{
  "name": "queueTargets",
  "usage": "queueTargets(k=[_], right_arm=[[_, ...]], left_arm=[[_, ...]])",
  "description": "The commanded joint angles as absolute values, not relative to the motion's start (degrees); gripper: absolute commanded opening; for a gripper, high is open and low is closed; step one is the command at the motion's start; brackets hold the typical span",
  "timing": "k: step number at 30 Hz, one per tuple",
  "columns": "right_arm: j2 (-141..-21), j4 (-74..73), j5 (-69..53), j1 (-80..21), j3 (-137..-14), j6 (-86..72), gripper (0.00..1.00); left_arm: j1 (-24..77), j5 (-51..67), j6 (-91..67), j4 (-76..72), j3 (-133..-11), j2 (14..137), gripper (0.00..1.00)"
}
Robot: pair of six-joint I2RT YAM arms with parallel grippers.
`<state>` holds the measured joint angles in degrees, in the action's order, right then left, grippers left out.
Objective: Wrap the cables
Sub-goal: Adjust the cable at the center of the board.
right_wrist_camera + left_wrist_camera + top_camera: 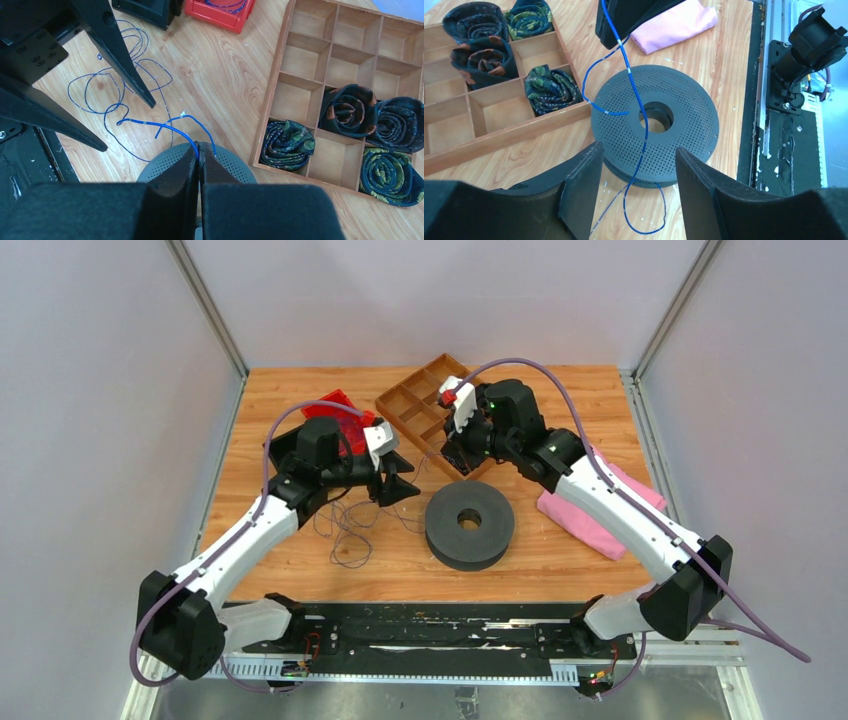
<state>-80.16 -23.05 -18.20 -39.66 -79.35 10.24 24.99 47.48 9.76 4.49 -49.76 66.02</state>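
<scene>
- Two grippers are in view. The left gripper (636,172) has its two black fingers spread apart with nothing between them; it hangs in the air to the left of the spool.
- The right gripper (199,150) has its two fingers pressed together, pinching one strand of cable at their tips.
- The cables (616,113) are very thin blue wire that looks dark from the overhead camera. The pinched strand drops from the right gripper, hangs through the air in front of the left gripper, and runs down to the table beside the spool.
- The rest lies in a loose tangle of loops on the light brown wooden tabletop (560,390), under the left arm and just beside the spool. I cannot tell how many separate cables make up the tangle.
- One wide, dark grey, round perforated spool (684,125) lies flat on the table between the two arms.
- One shallow wooden divider tray (499,141) sits behind the spool. It holds four rolled patterned neckties (350,110), one to a compartment: one dark with orange, one dark blue, two dark with green and yellow.
- One folded pink cloth (674,25) lies on the table beneath the right arm.
- One small red plastic bin (220,12) stands beyond the left gripper, with some thin wire inside.
</scene>
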Motion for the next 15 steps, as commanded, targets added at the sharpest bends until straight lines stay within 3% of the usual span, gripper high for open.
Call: queueTargets(k=[1,11,15], right_arm=[[-80.65,-23.89,-20.08,-40.31,-80.53,9.56,0.01],[-81.74,-24.21,-21.84,-40.75,-78.83,10.88,0.01],[-81.91,-24.46,-21.95,-41.12,-78.54,11.55,0.01]], left_arm=[[26.59,47.34,6.60,-0.31,-51.92,67.79,0.58],[26.70,46.79,0.25,-3.55,-54.76,70.00,0.57],[26.69,46.65,-0.50,-3.67,-55.65,70.75,0.47]])
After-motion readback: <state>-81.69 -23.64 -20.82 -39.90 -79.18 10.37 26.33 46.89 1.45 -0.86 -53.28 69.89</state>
